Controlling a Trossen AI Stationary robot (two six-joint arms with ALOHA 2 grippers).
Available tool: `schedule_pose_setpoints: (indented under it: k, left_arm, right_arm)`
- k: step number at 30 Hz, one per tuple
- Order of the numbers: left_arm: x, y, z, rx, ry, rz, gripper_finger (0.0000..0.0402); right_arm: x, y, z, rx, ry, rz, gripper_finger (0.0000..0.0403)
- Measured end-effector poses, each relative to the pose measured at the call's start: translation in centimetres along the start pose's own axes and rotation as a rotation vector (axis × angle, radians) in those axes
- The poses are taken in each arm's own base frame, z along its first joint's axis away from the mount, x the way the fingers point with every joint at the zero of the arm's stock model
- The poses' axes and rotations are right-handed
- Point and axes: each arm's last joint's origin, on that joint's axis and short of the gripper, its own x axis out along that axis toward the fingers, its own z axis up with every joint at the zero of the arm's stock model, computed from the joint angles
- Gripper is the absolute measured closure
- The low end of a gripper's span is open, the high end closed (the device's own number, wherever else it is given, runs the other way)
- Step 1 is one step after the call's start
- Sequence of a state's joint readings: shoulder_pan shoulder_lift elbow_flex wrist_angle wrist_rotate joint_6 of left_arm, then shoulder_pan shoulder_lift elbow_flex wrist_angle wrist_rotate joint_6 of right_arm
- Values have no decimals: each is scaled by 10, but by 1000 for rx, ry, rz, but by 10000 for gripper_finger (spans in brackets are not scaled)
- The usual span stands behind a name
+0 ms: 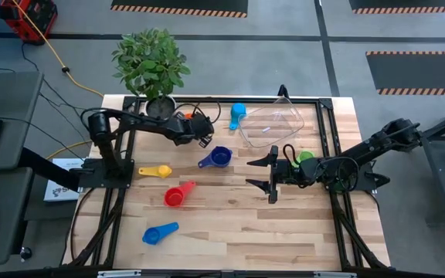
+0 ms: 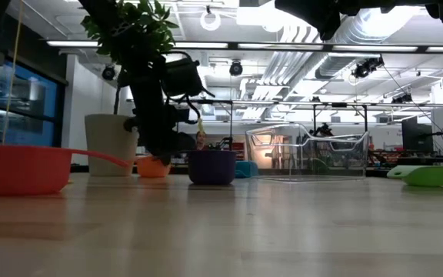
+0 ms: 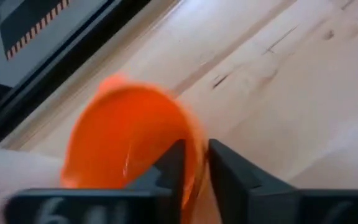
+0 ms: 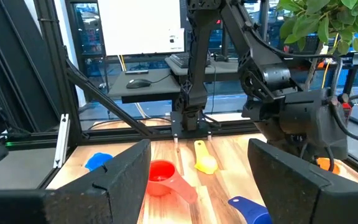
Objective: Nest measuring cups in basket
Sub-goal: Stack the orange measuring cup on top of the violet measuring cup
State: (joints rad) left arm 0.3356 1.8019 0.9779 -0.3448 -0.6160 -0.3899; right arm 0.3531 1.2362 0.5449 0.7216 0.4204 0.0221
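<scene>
Orange measuring cup, glossy round plastic, pinched by left gripper.

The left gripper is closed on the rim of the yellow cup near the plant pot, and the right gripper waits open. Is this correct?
Not quite: the cup is orange, not yellow. The left wrist view shows the left gripper pinching the orange cup by its rim, near the plant pot. The right gripper does wait open.
</scene>
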Motion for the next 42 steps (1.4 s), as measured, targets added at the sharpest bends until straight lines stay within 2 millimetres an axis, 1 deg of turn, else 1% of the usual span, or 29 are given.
schedule_pose_setpoints:
  k: [2,3,7,11,13,17,20,23,25,28,31,36,39,42]
  left_arm:
    - [-6,-2,1,10,-22,-10,386]
    - [-10,-2,2,15,-29,-16,392]
    - [-33,-7,4,43,-88,-62,388]
    - [-72,-14,3,94,-174,-153,396]
    - [-96,-19,0,150,-211,-245,395]
    - [-140,-27,-9,203,-292,-428,397]
    - [-164,-28,-18,241,-328,-505,397]
    - [-183,-31,-26,298,-361,-581,397]
    - [-191,-34,-30,331,-382,-622,397]
    - [-195,-38,-35,370,-381,-651,397]
    - [-194,-41,-37,379,-377,-652,397]
    - [-191,-39,-34,407,-385,-633,397]
    - [-191,-39,-34,482,-409,-626,397]
    - [-191,-42,-34,568,-434,-664,397]
  right_arm:
    - [0,0,0,0,0,0,142]
    - [0,0,0,0,0,0,142]
    - [0,0,0,-2,4,0,142]
    - [0,0,-1,-3,7,0,142]
    - [0,0,-1,-4,7,-1,142]
    - [0,-1,-1,-5,6,-11,142]
    - [1,-2,-1,1,6,-12,142]
    - [1,-2,-1,-2,6,-12,142]
    - [1,-2,-1,0,7,-12,142]
    - [1,-2,-1,0,6,-12,142]
    - [1,-2,-1,1,6,-12,142]
    - [1,-2,-1,0,7,-16,142]
    - [1,-2,-1,1,7,-16,142]
    - [1,-2,-1,1,6,-16,142]
